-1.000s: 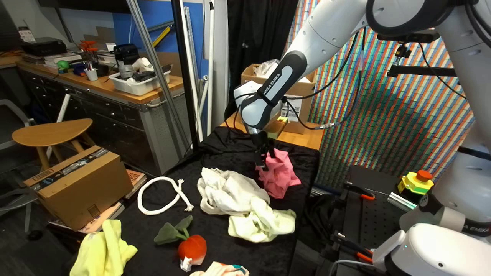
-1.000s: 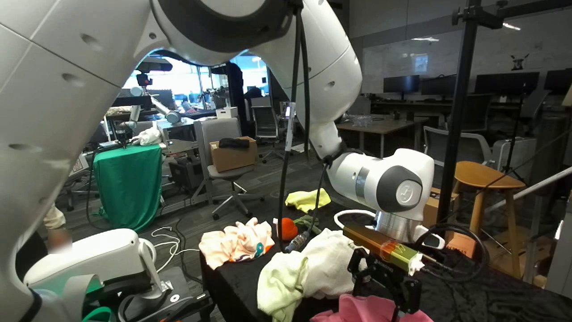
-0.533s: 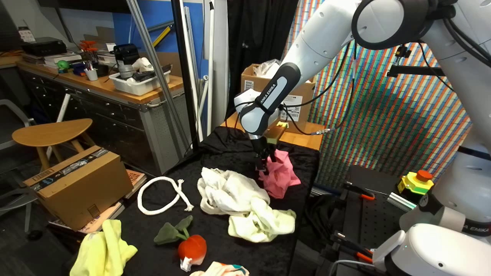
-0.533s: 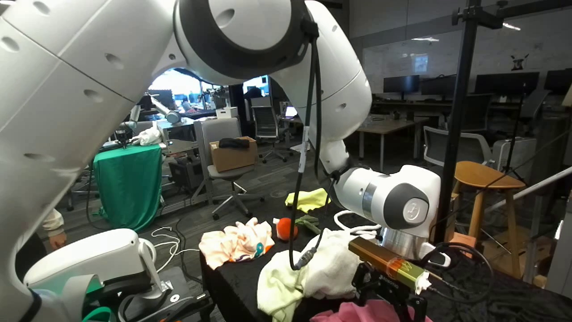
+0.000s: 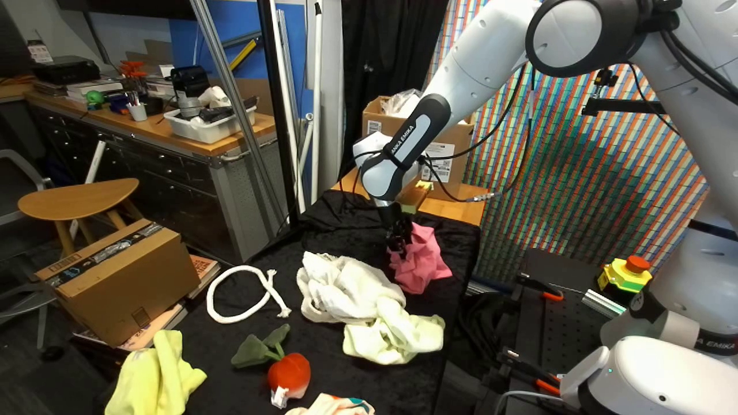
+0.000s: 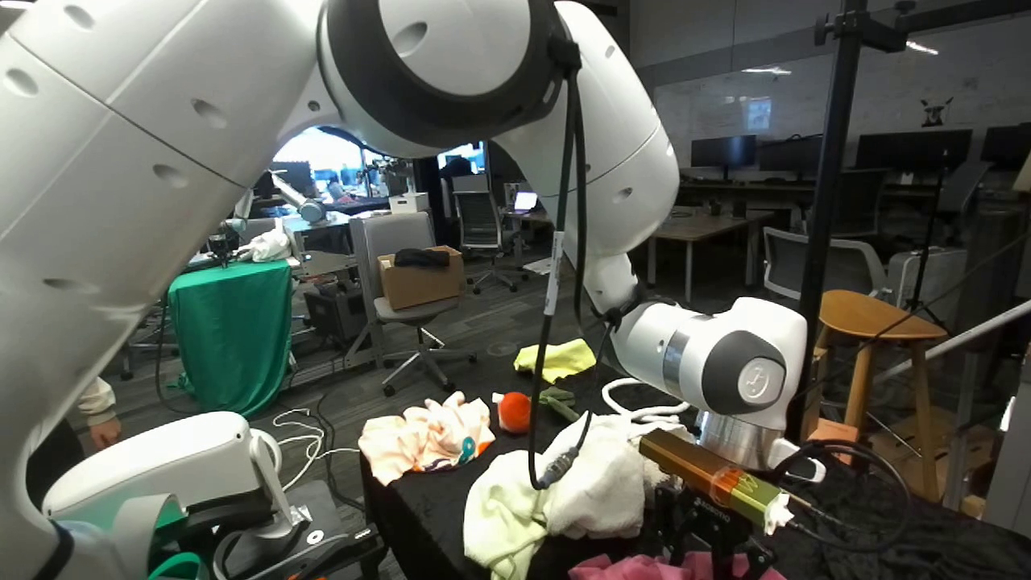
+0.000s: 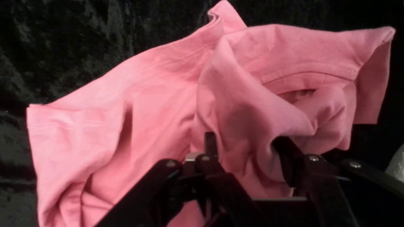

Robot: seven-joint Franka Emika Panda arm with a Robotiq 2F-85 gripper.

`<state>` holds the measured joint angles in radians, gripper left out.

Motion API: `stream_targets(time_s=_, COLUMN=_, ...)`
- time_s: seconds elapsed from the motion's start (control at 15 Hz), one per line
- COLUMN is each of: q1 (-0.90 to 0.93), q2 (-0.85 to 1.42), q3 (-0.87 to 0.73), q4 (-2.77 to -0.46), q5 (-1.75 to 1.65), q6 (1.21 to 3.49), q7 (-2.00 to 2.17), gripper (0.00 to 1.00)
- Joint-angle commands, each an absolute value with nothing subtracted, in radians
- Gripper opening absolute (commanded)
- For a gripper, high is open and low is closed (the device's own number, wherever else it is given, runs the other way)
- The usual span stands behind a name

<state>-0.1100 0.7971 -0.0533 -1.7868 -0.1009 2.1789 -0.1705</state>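
While the jaws of the gripper (image 7: pixel 245 141) stand partly spread, a fold of pink cloth (image 7: pixel 164 104) bunches between them; whether both of them touch it is hard to tell. This cloth lies on black fabric (image 5: pixel 340 230), near a white cloth (image 5: pixel 346 288) that touches a pale green cloth (image 5: pixel 395 340), with a white rope (image 5: pixel 230 319) farther off.

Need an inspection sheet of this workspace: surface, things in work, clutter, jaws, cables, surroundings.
Surface: black tablecloth, rumpled.
Things in work: pink cloth, crumpled, stitched seam showing.
Clutter: white cloth, pale-green cloth touching it, white rope, red leafy plush, yellow cloth, peach cloth.
Jaws: apart, fold of pink cloth between; whether gripped, can't tell.
Cables: black cable hangs from the arm, crossing in front of the white cloth in an exterior view.
Surroundings: taped cardboard box, wooden stool, emergency-stop button, person's hand.
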Motion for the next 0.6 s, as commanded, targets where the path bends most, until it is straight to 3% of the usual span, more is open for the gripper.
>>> stream_targets(time_s=0.0, q1=-0.144, q2=0.777, q3=-0.024, q4=-1.770, q5=-0.084, q6=2.136, q7=-0.249, gripper=0.20)
stream_targets(time_s=0.07, q1=-0.156, q2=0.767, q3=-0.013, q4=-1.774, q5=-0.078, q6=2.132, q7=-0.281, gripper=0.13)
stream_targets(time_s=0.27, q1=-0.180, q2=0.738, q3=0.011, q4=-1.783, q5=-0.069, q6=2.123, q7=-0.356, gripper=0.04)
stream_targets(time_s=0.53, q1=-0.195, q2=0.657, q3=0.026, q4=-1.826, q5=-0.076, q6=2.141, q7=-0.424, gripper=0.08)
